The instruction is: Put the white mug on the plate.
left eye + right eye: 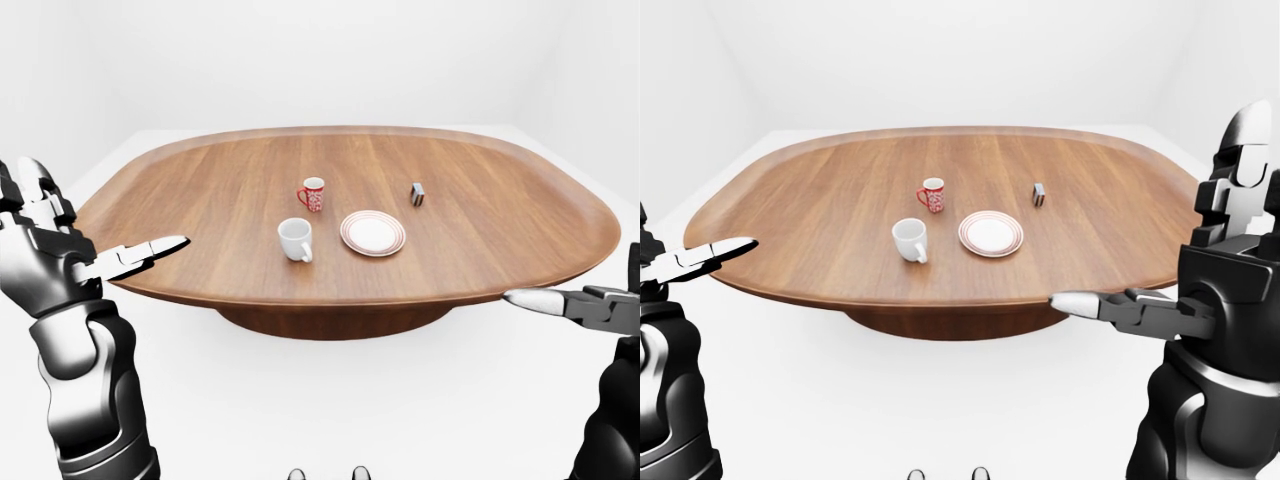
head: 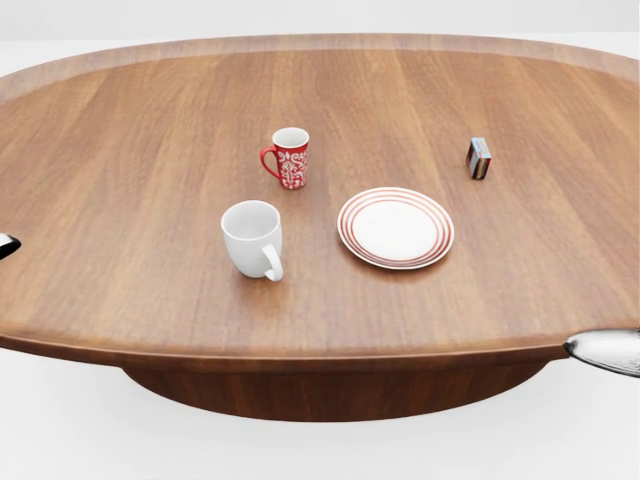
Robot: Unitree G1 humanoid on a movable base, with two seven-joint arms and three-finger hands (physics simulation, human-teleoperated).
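A white mug (image 2: pixel 253 237) stands upright on the oval wooden table (image 2: pixel 120 150), its handle toward the view's bottom right. A white plate with red rim rings (image 2: pixel 396 227) lies just right of it, apart from it. My left hand (image 1: pixel 60 245) is raised at the left of the left-eye view, fingers spread open and empty, short of the table's near edge. My right hand (image 1: pixel 1200 270) is raised at the right of the right-eye view, also open and empty, one finger pointing left along the table's near edge. Both hands are well away from the mug.
A red patterned mug (image 2: pixel 289 157) stands above the white mug in the head view. A small dark box (image 2: pixel 479 158) stands upright above and right of the plate. The table's rounded near edge (image 2: pixel 300 355) lies between my hands and the objects. White floor and walls surround it.
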